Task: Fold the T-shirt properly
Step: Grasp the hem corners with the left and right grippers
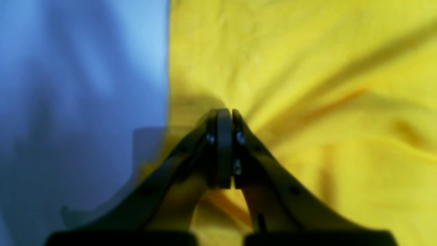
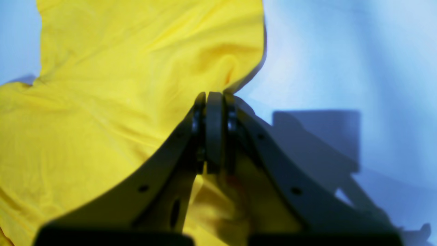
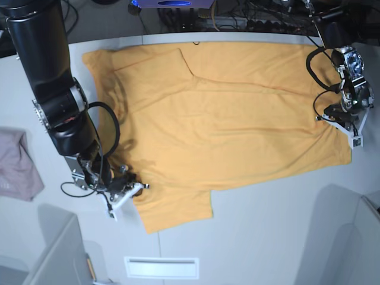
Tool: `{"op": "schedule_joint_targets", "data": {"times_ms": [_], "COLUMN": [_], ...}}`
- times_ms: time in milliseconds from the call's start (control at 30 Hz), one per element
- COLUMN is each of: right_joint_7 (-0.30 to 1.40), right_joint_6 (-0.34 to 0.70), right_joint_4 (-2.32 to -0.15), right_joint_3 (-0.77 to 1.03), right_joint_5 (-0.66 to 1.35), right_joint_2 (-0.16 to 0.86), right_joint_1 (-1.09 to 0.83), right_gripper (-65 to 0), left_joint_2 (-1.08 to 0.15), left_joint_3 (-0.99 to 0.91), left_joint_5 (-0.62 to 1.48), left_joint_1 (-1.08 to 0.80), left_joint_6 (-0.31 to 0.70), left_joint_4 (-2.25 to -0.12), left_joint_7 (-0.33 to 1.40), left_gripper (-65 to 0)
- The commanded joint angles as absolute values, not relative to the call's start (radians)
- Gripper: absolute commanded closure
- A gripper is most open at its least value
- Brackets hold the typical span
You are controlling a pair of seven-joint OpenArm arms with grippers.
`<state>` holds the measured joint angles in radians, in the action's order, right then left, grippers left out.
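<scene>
The orange-yellow T-shirt (image 3: 225, 119) lies spread flat across the table, with one short sleeve (image 3: 175, 208) sticking out toward the front edge. At the right side of the base view my left gripper (image 3: 339, 120) is shut on the shirt's edge. The left wrist view shows its closed tips (image 1: 225, 114) with creases in the T-shirt (image 1: 290, 68) fanning out from them. Down at the front left, my right gripper (image 3: 138, 187) is shut on the cloth beside that sleeve. In the right wrist view the T-shirt (image 2: 119, 85) bunches at its closed tips (image 2: 215, 94).
A pinkish-grey cloth (image 3: 18, 166) lies at the far left of the table (image 3: 267, 225). Cables and equipment (image 3: 237, 15) line the back edge. A white slotted panel (image 3: 160, 267) sits near the front edge.
</scene>
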<state>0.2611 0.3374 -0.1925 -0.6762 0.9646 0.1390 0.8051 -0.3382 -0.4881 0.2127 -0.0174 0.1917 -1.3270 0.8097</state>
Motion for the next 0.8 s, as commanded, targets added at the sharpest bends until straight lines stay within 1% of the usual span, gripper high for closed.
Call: {"op": "schedule_joint_targets", "data": {"times_ms": [0, 133, 233, 300, 433, 467, 533, 567, 633, 700, 733, 767], "right_joint_7": [0.277, 0.277, 0.277, 0.277, 0.277, 0.277, 0.277, 0.277, 0.277, 0.277, 0.277, 0.277], "right_joint_6": [0.331, 0.331, 0.331, 0.331, 0.331, 0.331, 0.331, 0.331, 0.331, 0.331, 0.331, 0.331], "right_joint_4": [-0.197, -0.197, -0.197, -0.197, -0.197, -0.197, -0.197, -0.197, -0.197, -0.197, -0.197, -0.197], "right_joint_3": [-0.676, -0.677, -0.677, -0.677, -0.677, -0.677, -0.677, -0.677, -0.677, -0.677, -0.677, -0.677], "right_joint_5": [0.955, 0.955, 0.955, 0.955, 0.955, 0.955, 0.955, 0.955, 0.955, 0.955, 0.955, 0.955], "right_joint_2": [0.145, 0.145, 0.145, 0.145, 0.145, 0.145, 0.145, 0.145, 0.145, 0.147, 0.147, 0.148], "right_joint_1": [0.832, 0.832, 0.832, 0.832, 0.832, 0.832, 0.832, 0.832, 0.832, 0.832, 0.832, 0.831], "right_gripper": [0.0, 0.0, 0.0, 0.0, 0.0, 0.0, 0.0, 0.0, 0.0, 0.0, 0.0, 0.0], "left_joint_2": [-0.361, -0.369, -0.394, -0.43, -0.495, -0.499, -0.522, -0.53, -0.536, -0.549, -0.55, -0.553], "left_joint_3": [-0.527, -0.639, -0.647, -0.601, -0.522, -0.521, -0.515, -0.513, -0.513, -0.513, -0.513, -0.513], "left_joint_5": [0.214, 0.214, 0.205, 0.205, 0.208, 0.205, 0.203, 0.203, 0.202, 0.202, 0.202, 0.202], "left_joint_1": [0.004, 0.084, 0.157, 0.211, 0.344, 0.38, 0.423, 0.438, 0.47, 0.493, 0.503, 0.504], "left_joint_6": [0.189, 0.194, 0.194, 0.194, 0.194, 0.194, 0.194, 0.194, 0.194, 0.194, 0.194, 0.194], "left_joint_4": [-1.382, -1.466, -1.457, -1.391, -1.139, -1.079, -0.975, -0.926, -0.84, -0.777, -0.748, -0.72], "left_joint_7": [0.803, 0.955, 0.983, 0.981, 0.969, 0.946, 0.875, 0.839, 0.776, 0.733, 0.714, 0.696], "left_gripper": [0.0, 0.0, 0.0, 0.0, 0.0, -4.8, -16.9, -24.5, -42.0, -56.1, -61.9, -65.0]}}
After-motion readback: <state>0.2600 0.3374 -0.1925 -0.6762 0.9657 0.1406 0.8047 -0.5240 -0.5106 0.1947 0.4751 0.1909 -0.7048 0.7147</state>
